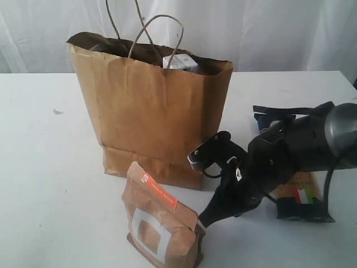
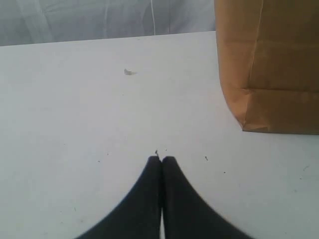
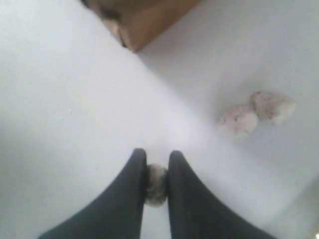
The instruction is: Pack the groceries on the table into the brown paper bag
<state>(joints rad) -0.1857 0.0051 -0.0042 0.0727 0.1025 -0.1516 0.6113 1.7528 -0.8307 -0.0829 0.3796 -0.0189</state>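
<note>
At far left the left gripper (image 2: pixel 161 159), pinched together and empty, hangs over the table (image 2: pixel 75 124) near the bag (image 2: pixel 269 64). Before the bag stands the pouch (image 1: pixel 159 223), unpacked; beside it the right gripper (image 3: pixel 157 162) nips a blurred pale lump (image 3: pixel 157 191), round enough to squirt free. That arm half hides the packet (image 1: pixel 304 192).

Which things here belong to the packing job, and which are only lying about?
Job: brown paper bag; small carton inside it; brown pouch; spaghetti packet; two pale lumps; third lump, pinched by the right gripper.
Lying about, it seems: small speck.
</note>
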